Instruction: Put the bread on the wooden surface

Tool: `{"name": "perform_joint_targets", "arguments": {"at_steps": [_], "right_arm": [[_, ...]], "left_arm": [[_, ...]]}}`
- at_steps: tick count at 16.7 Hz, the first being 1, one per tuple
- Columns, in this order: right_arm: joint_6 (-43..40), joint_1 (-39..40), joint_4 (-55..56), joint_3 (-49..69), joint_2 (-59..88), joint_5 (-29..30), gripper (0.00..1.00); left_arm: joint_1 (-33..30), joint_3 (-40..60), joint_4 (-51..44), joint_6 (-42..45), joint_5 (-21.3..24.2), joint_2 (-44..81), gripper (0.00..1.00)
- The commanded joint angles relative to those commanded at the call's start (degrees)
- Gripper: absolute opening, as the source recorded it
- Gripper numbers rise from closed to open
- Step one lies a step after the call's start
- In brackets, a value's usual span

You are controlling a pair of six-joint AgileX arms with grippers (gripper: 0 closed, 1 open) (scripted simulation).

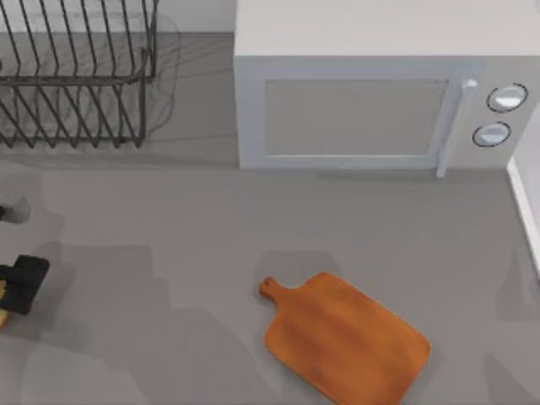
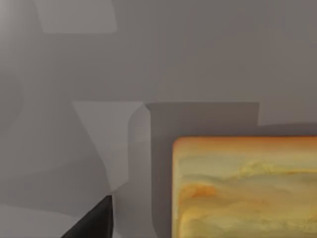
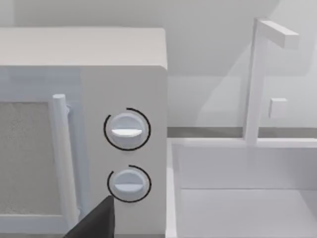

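One wrist view shows the bread (image 2: pixel 245 188) close up; jaw state unclear; cutting board (image 1: pixel 346 337) lies bare.

A rendered kitchen.
Microwave (image 1: pixel 384 105) with 2 dials, dish rack (image 1: pixel 76 72), sink (image 3: pixel 242 198) and tap (image 3: pixel 257 79) on a grey worktop (image 1: pixel 211 228).

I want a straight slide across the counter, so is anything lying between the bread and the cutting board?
Nothing visible does. The bread sits at the table's left edge beside the left gripper, and only bare grey counter lies between it and the cutting board.
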Motion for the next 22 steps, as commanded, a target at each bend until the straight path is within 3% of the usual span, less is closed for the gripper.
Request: {"name": "perform_joint_targets", "arguments": {"at_steps": [10,22], "right_arm": [[0.0,0.0,0.0,0.0,0.0,0.0,1.00],[0.0,0.0,0.0,0.0,0.0,0.0,1.00]], "left_arm": [[0.0,0.0,0.0,0.0,0.0,0.0,0.02],[0.1,2.1,-2.8,-0.3,0.3,-1.7,0.00]]}}
